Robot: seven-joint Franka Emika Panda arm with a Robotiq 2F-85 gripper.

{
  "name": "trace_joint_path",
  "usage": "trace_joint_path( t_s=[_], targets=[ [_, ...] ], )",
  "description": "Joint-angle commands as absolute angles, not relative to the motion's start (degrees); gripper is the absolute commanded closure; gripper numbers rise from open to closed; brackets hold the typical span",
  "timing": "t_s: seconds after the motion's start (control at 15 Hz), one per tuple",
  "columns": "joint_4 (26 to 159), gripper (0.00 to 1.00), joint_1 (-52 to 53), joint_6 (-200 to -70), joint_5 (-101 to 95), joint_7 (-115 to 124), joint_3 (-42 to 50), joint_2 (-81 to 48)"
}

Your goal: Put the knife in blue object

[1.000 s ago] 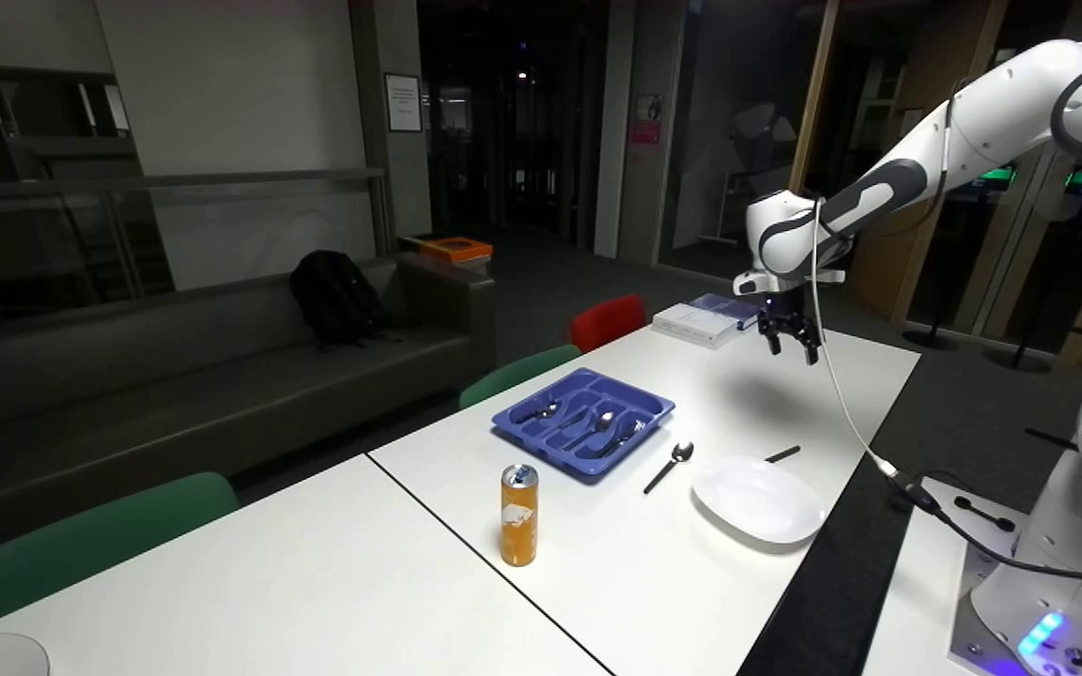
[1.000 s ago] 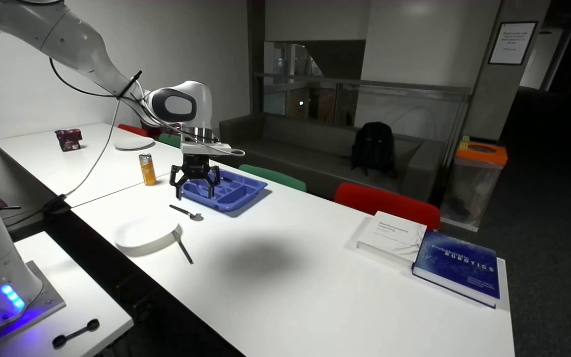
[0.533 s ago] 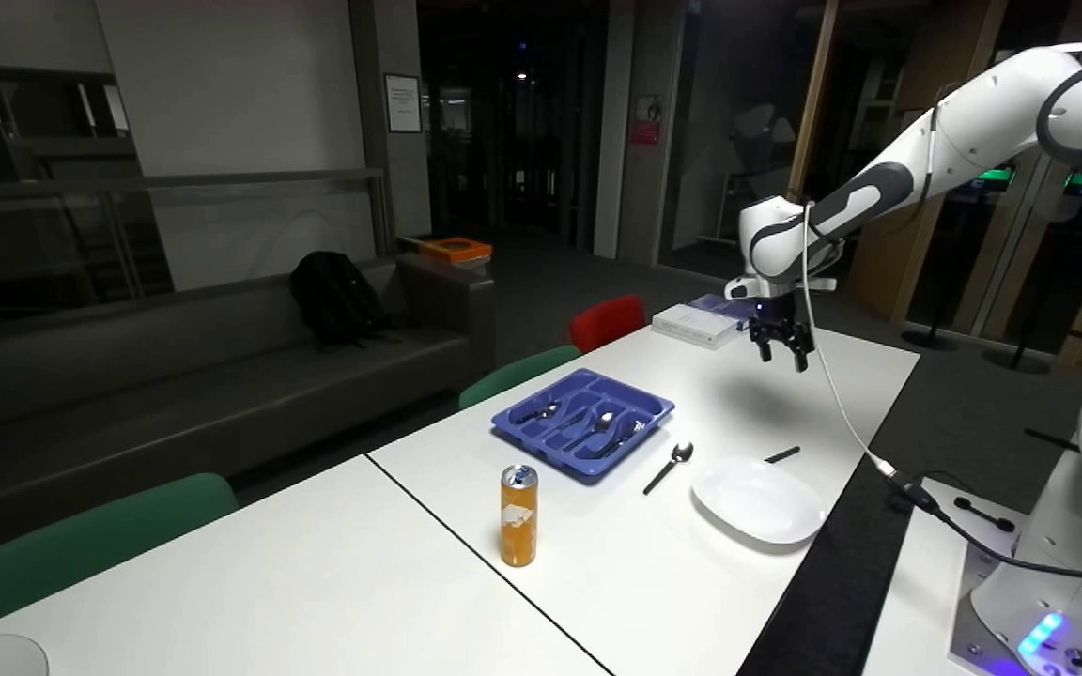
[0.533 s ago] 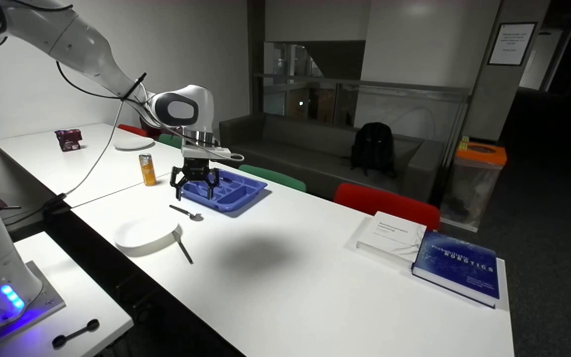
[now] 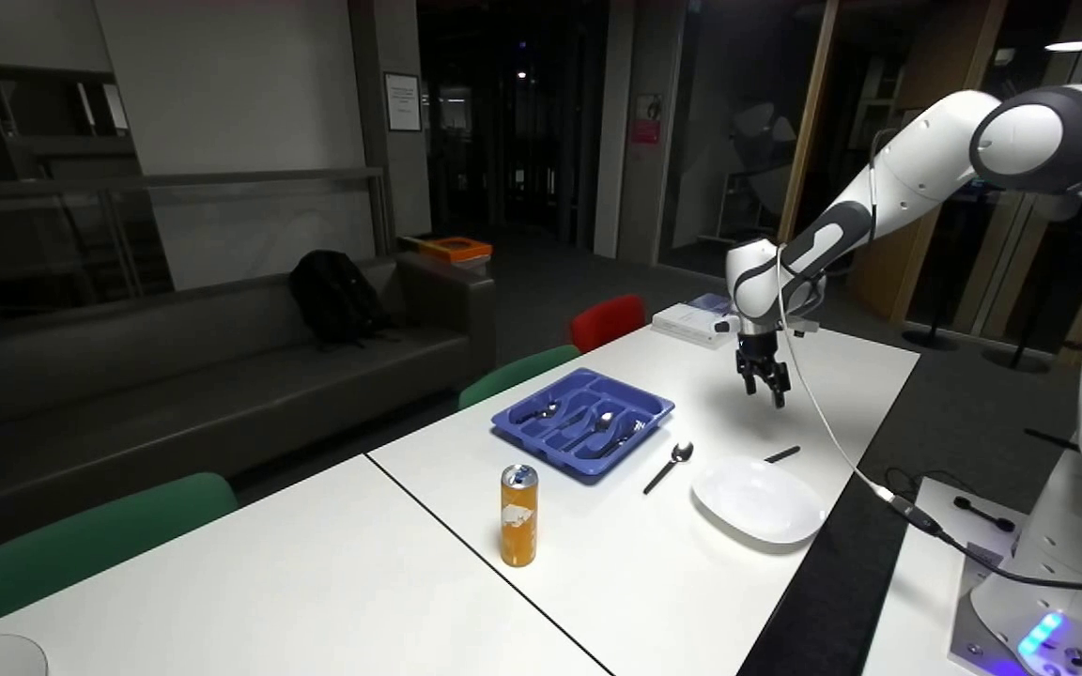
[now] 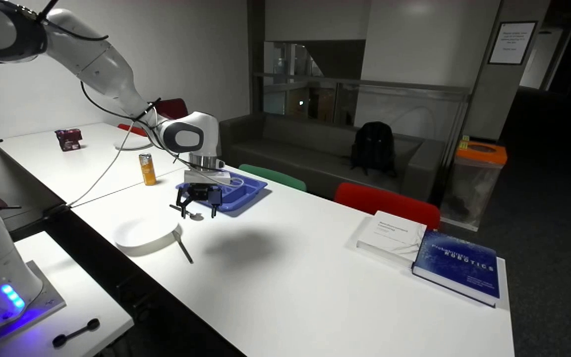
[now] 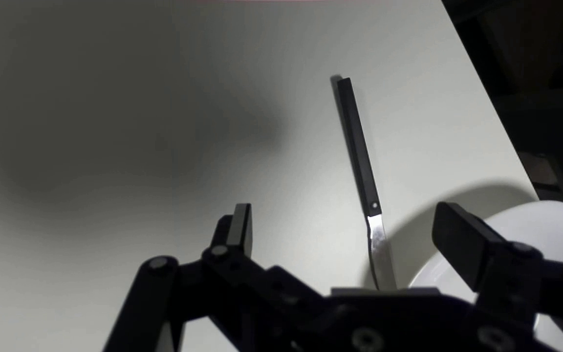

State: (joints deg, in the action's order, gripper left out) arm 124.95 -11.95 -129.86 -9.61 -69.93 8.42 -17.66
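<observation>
The knife point(image 7: 358, 146), with a slim black handle and a shiny blade, lies flat on the table. Its handle points away from the white plate point(image 6: 139, 238), and its blade runs along the plate's rim. In the wrist view the blade's lower end is hidden behind the gripper body. My gripper point(image 7: 345, 210) hangs open above the table with nothing between its fingers; the knife shows below, in the gap. Both exterior views show the gripper point(image 5: 765, 394) well above the tabletop. The blue object point(image 5: 588, 467), a cutlery tray holding several utensils, sits farther along the table.
A spoon point(image 5: 661, 472) lies between tray and plate. An orange can point(image 5: 518, 516) stands past the tray. Two books point(image 6: 392, 238) lie at the table's far end. A white cable point(image 5: 818, 404) hangs from the arm. The table edge point(image 7: 487, 93) runs close to the knife.
My gripper has come down toward the table and turned slightly, still open. It has shifted slightly left in one exterior view and barely sideways in the other. Knife, plate and tray have not moved.
</observation>
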Motion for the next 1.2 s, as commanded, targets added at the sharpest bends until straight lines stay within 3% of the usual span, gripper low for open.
trace_joint_path(
  t_s=[0.0,0.47,0.87,1.13],
  targets=[
    [126.6,0.00,-12.6,-132.9,-12.7,-68.7,8.6,-19.6],
    [130.8,0.00,-13.9,-133.8,-12.6,-70.1,8.1,-20.1],
    [138.5,0.00,-12.9,-154.5,-15.1,-60.8,9.9,-19.6],
    [141.2,0.00,-12.2,-158.4,-19.8,-56.8,11.6,-19.4]
  ],
)
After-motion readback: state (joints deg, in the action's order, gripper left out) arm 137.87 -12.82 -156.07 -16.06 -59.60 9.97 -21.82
